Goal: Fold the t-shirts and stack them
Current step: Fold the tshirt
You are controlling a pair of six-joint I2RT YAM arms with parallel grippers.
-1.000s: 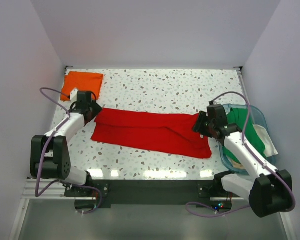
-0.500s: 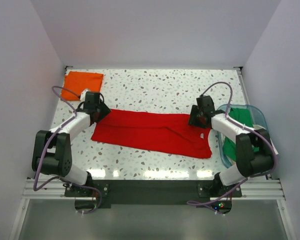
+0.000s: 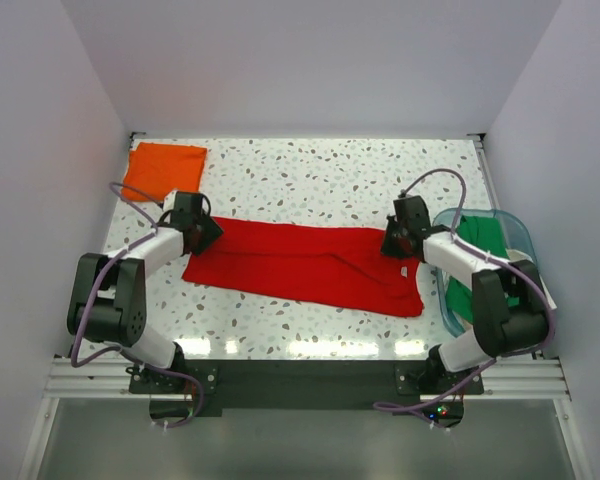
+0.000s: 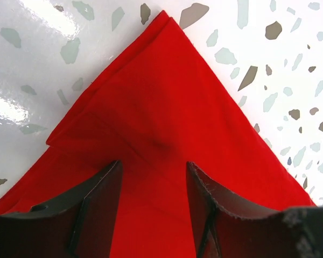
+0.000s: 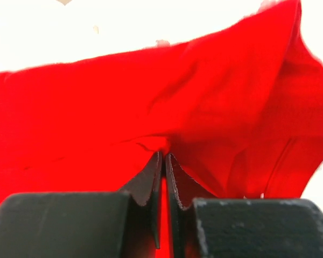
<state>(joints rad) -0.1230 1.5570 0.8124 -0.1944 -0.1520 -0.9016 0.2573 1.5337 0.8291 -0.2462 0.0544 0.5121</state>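
The red t-shirt [image 3: 300,262] lies folded into a long band across the table. My left gripper [image 3: 205,232] is open, low over the shirt's far left corner. In the left wrist view its fingers [image 4: 99,199] straddle the red cloth [image 4: 167,107] near that pointed corner, gripper [image 4: 153,166] gap wide. My right gripper [image 3: 392,240] sits at the shirt's far right corner. In the right wrist view this gripper [image 5: 164,156] is shut, pinching a raised pucker of red cloth [image 5: 97,107]. An orange t-shirt [image 3: 163,165] lies folded at the back left. A green t-shirt [image 3: 485,240] rests in the tub.
The translucent teal tub [image 3: 515,228] stands at the right edge, right behind my right arm, with pale cloth hanging over its right side. White walls close in the speckled table [image 3: 330,170] on three sides.
The right gripper has closed on the red cloth at the right corner. The left gripper has slid a little right onto the left corner, still open.
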